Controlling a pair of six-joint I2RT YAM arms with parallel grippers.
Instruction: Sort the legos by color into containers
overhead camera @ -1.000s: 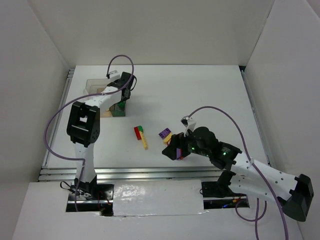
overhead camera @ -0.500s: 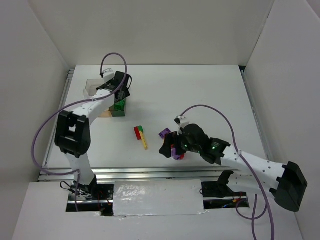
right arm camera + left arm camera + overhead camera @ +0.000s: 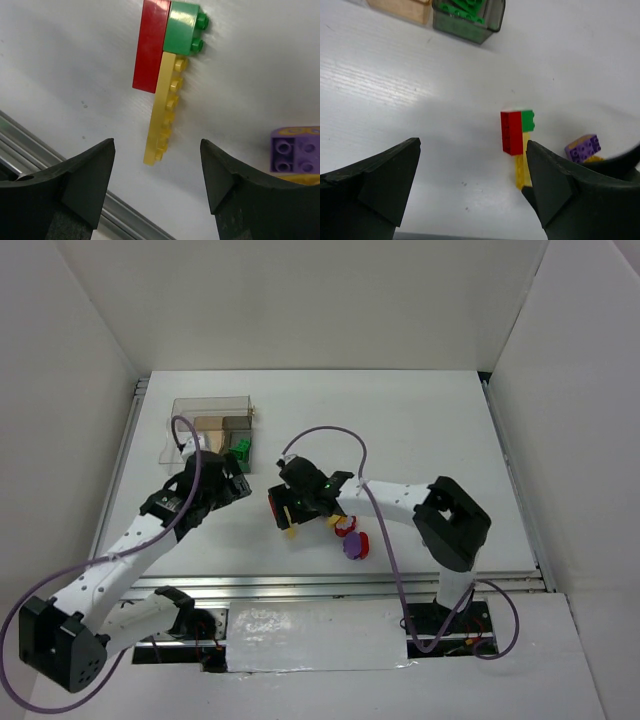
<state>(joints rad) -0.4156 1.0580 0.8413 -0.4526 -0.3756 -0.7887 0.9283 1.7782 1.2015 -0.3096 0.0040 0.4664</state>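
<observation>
The left arm [image 3: 120, 560], white with black joints, reaches up and rightward from its base toward the joined red, green and yellow plastic bricks [image 3: 277, 508]. The left gripper [image 3: 228, 486] hangs to the left of those bricks and points at them, its jaws spread wide and empty. The right arm [image 3: 400, 498] folds at its black elbow and runs leftward. The right gripper [image 3: 292, 502] hovers directly over the same bricks, jaws apart on either side of them, holding nothing.

purple brick [image 3: 297, 150] cut by edge, box [image 3: 466, 31] cropped
</observation>
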